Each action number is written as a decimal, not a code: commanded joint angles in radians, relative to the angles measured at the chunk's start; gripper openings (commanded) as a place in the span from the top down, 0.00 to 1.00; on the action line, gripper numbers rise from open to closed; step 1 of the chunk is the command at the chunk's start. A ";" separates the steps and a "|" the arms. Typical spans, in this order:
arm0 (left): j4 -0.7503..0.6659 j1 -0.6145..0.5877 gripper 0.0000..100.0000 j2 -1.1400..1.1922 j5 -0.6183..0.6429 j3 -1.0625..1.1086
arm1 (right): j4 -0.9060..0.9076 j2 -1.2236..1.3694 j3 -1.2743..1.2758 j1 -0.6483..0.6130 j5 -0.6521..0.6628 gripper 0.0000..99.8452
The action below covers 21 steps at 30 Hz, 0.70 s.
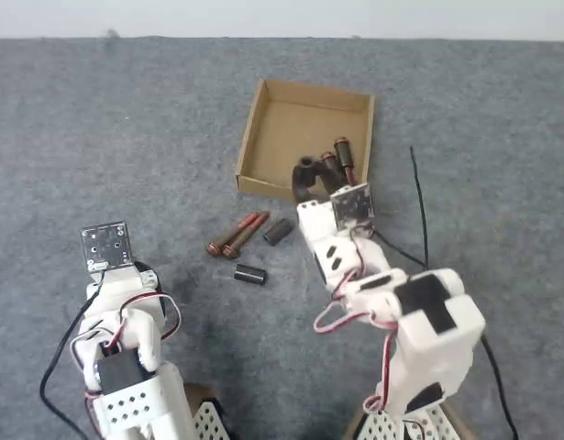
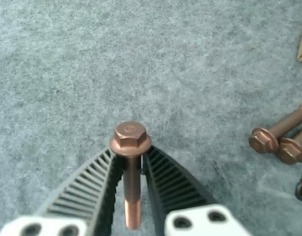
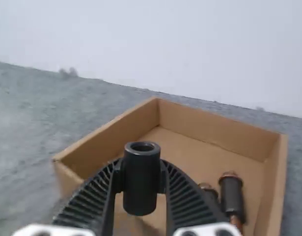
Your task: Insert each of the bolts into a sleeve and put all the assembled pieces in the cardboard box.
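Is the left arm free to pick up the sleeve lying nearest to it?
Probably not. The way looks open, but the left gripper is shut on a bolt, so it cannot grasp the sleeve.

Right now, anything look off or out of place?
Nothing spilled or damaged. One oddity: the right gripper holds an empty sleeve at the near wall of the cardboard box, while a bolt is in the left gripper.

The table (image 1: 126, 119) has a grey, felt-like top, a thin black cable (image 1: 421, 206) trails across it toward the far edge, and a pale wall (image 1: 282, 16) rises behind.
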 commanded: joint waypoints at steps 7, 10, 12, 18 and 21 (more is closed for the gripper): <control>-0.002 0.002 0.99 -0.026 -0.009 -0.015 | -0.033 -0.206 0.212 -0.077 -0.018 0.99; -0.002 0.002 0.99 -0.026 -0.009 -0.015 | -0.033 -0.242 0.253 -0.077 -0.020 0.99; -0.002 0.002 0.99 -0.026 -0.009 -0.015 | -0.035 -0.266 0.290 -0.084 -0.020 0.99; -0.002 0.002 0.99 -0.026 -0.009 -0.015 | -0.105 -0.409 0.454 -0.140 -0.020 0.99; -0.003 0.002 0.99 -0.026 -0.009 -0.015 | -0.116 -0.456 0.506 -0.168 -0.020 0.99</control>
